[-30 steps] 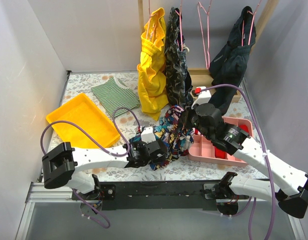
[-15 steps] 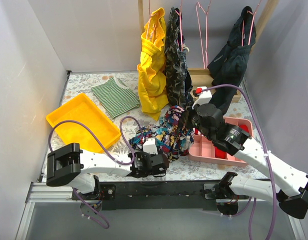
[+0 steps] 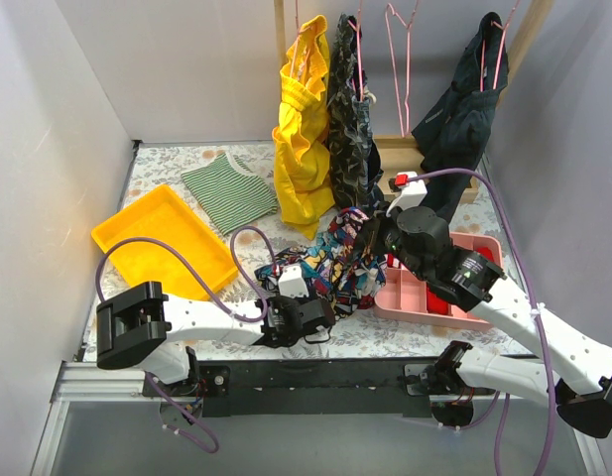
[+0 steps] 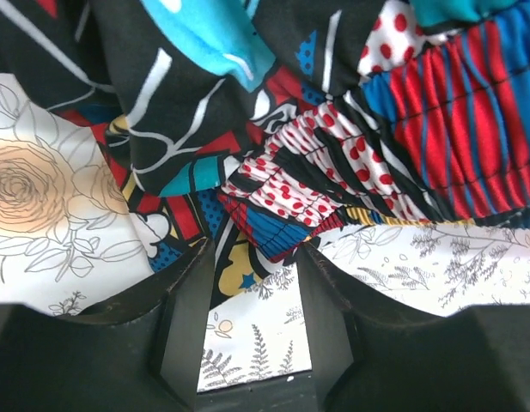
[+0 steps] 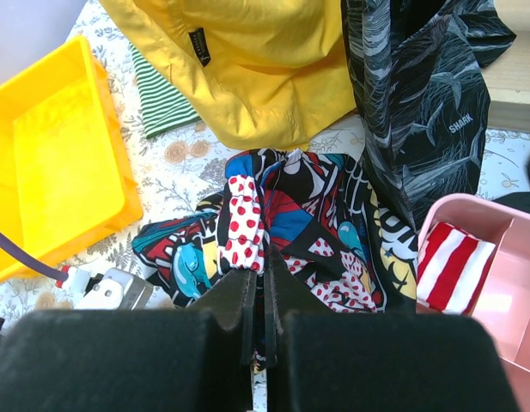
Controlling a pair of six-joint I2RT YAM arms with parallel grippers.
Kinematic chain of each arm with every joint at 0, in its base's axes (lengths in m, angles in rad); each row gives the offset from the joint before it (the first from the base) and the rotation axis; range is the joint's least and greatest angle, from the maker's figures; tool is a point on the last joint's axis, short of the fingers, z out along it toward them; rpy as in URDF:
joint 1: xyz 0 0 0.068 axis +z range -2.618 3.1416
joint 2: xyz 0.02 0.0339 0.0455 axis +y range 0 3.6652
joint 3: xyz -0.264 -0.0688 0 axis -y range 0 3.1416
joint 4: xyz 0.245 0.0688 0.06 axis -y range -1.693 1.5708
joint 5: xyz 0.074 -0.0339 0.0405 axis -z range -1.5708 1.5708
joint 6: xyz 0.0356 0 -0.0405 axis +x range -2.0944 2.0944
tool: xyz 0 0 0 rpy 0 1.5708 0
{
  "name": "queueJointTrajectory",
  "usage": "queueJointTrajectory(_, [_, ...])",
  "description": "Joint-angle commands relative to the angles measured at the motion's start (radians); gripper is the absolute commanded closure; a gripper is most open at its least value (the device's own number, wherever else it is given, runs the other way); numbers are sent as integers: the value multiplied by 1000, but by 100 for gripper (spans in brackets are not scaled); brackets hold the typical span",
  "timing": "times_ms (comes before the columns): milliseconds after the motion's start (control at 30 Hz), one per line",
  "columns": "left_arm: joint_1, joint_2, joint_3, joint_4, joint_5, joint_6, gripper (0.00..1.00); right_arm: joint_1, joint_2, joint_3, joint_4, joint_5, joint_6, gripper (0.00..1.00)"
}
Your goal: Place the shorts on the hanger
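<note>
The shorts [image 3: 335, 263] lie bunched on the floral tabletop; their comic print fills the left wrist view [image 4: 333, 129] and shows in the right wrist view [image 5: 325, 215]. My right gripper [image 3: 370, 238] [image 5: 265, 257] is shut on a red-dotted fold of the shorts and lifts it. My left gripper [image 3: 301, 315] [image 4: 254, 253] is open at the shorts' near edge, with a gathered waistband corner just at its fingertips. An empty pink wire hanger [image 3: 406, 69] hangs on the rack at the back.
A yellow garment [image 3: 304, 129], a dark patterned garment [image 3: 350, 119] and a navy jacket [image 3: 462, 109] hang on the rack. A yellow tray [image 3: 162, 243] and green striped cloth [image 3: 226, 188] lie at left. A pink bin [image 3: 425, 293] sits at right.
My left gripper has lowered toward the tabletop and the shorts' lower part has spread leftward. My right gripper has barely moved, still holding the shorts.
</note>
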Motion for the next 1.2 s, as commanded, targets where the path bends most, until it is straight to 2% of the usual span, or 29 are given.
queueJointTrajectory(0, [23,-28,0,-9,-89,-75,57,1,-25,-4,34,3,13,99])
queueJointTrajectory(67, [30,-38,-20,-35,-112,-106,51,1,-29,-6,34,3,18,99])
queueJointTrajectory(133, [32,-51,-34,-63,-167,-162,49,1,-35,-9,32,3,18,99])
queueJointTrajectory(233, [33,-84,-63,-78,-231,-224,50,1,-43,-15,30,1,25,99])
queueJointTrajectory(367, [35,-114,-83,-38,-291,-218,53,1,-46,-15,21,-3,28,99])
queueJointTrajectory(400, [35,-115,-81,-37,-303,-221,58,1,-46,-15,20,-3,30,99])
queueJointTrajectory(533, [35,-147,-106,15,-371,-219,62,1,-49,-12,12,-5,30,99])
queueJointTrajectory(633, [35,-181,-162,202,-385,-60,64,1,-48,-13,14,-6,28,99])
queueJointTrajectory(800, [41,-150,-179,334,-336,63,64,3,-40,-16,18,-16,31,99])
queueJointTrajectory(900, [46,-137,-202,402,-296,116,67,3,-40,-18,21,-17,33,99])
queueJointTrajectory(1067, [69,-104,-228,400,-259,113,73,1,-43,-21,21,-20,31,99])
queueJointTrajectory(1167, [69,-98,-242,457,-244,144,74,1,-46,-25,18,-22,33,99])
